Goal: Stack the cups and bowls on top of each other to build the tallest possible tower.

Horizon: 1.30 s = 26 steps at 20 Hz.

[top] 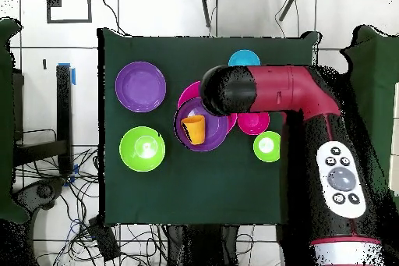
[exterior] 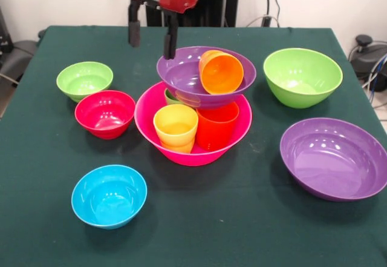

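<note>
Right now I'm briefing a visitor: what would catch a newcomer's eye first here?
The large hot-pink plastic bowl at the table's middle, with cups inside carrying a tilted wide purple bowl that holds an orange plastic cup on its side. Just above the purple bowl's rim hangs the open black gripper.

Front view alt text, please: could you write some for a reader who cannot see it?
The open gripper hangs over a purple bowl holding a tipped orange cup, perched on cups inside a hot-pink bowl. Five other bowls surround them.
</note>
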Available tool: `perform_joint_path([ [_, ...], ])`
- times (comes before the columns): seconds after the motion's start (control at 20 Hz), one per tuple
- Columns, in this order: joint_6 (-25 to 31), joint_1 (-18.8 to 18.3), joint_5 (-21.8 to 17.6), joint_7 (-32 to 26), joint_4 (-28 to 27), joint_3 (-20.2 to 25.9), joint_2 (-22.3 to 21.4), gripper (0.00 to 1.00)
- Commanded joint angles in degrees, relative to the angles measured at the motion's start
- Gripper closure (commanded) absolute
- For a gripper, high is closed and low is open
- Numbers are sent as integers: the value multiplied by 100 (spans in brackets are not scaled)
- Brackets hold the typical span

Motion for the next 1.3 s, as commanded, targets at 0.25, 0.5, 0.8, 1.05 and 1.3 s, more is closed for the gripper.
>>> perform_joint_path([
  [0.25,-345,636,-189,1320,455,-1078,586,0],
  [0.5,-848,819,-219,1236,496,-1333,777,0],
  [0.8,-851,317,103,-209,743,-755,973,0],
  [1.05,-256,-235,236,-1596,1104,-6,745,0],
  [1.3,327,-475,180,-1891,1172,276,557,0],
])
